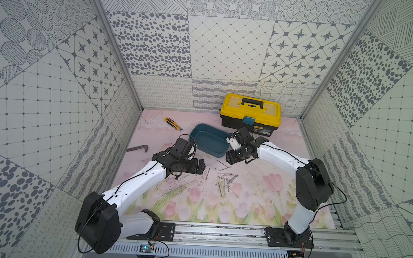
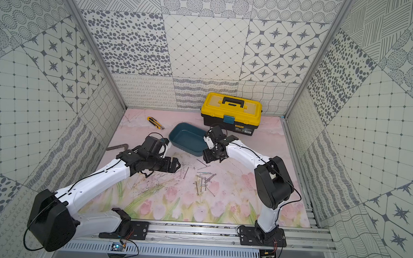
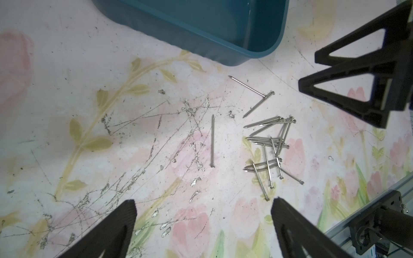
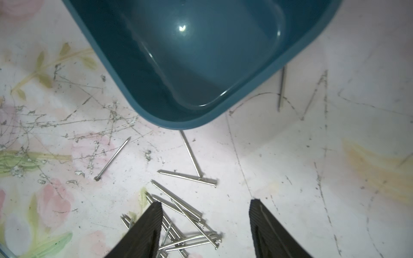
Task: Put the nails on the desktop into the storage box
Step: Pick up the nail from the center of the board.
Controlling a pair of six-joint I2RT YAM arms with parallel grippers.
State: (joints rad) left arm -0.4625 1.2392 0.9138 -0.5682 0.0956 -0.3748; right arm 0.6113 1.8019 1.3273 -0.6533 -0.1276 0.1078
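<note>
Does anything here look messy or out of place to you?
Yes. The nails lie loose in a tangled heap on the desktop, with a few strays nearer the storage box, which looks empty. The desktop's flower print is also scuffed with dark scratch marks beside the heap.

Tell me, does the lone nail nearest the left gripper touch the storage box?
Apart. The left wrist view shows the lone nail on the desktop, with a clear bare stretch before the storage box.
</note>
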